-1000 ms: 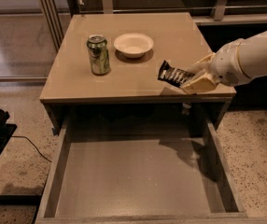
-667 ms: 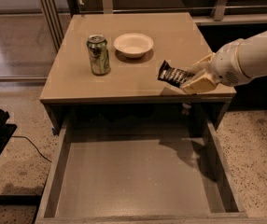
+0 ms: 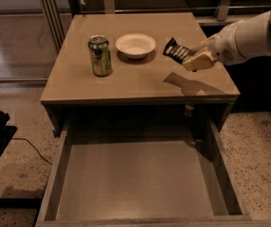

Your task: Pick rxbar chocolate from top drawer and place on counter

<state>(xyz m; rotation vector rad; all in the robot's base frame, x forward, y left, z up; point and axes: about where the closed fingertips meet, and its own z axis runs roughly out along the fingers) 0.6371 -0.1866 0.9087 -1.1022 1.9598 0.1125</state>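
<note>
Raised and carried further in over the table since a second ago, the small black-wrapped rxbar chocolate [image 3: 176, 51] sits pinched at one end in the robot's tan two-fingered claw [image 3: 195, 60], which reaches in from the right on a white arm [image 3: 249, 36]. The claw is clamped on the bar, holding it tilted above the right-hand part of the square tan-beige table [image 3: 140, 82]. A dark shadow [image 3: 185, 83] falls on the surface just below and apart from the bar, which suggests it is not yet resting there.

Below, the wide grey-brown top drawer [image 3: 135, 178] stands pulled fully out, its flat bottom bare. A green drinks can [image 3: 100, 56] stands upright near the table's left side, with a shallow white bowl [image 3: 135, 45] just beside it, both well apart from the claw.

By this view, the picking half of the job appears done: the bar is out of the drawer and over the table. What seems left is to lower it onto open surface to the right of the bowl, release the grip and draw the arm away.
</note>
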